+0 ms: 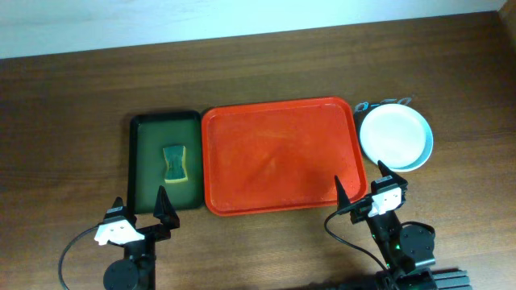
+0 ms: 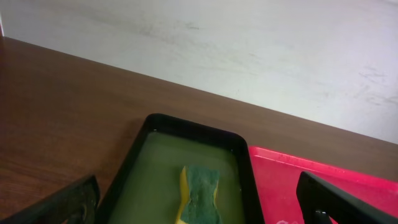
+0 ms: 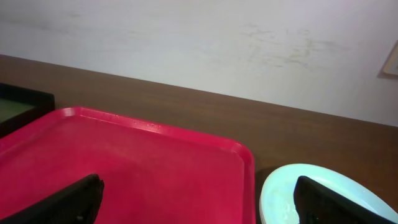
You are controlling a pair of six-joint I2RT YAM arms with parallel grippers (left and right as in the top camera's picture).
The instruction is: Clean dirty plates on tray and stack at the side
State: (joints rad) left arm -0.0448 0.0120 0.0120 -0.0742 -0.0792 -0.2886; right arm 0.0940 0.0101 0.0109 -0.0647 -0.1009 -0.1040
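The red tray (image 1: 278, 153) lies in the middle of the table with nothing on it. It also shows in the right wrist view (image 3: 137, 162) and at the right edge of the left wrist view (image 2: 292, 180). A single white plate sits on the table just right of the tray, also seen in the right wrist view (image 3: 286, 193). My left gripper (image 1: 139, 207) is open and empty in front of the green tray. My right gripper (image 1: 360, 185) is open and empty at the red tray's front right corner, beside the plate.
A dark green tray (image 1: 165, 161) lies left of the red tray and holds a green and yellow sponge (image 1: 174, 162), also seen in the left wrist view (image 2: 200, 196). A pale wall runs behind the table's far edge.
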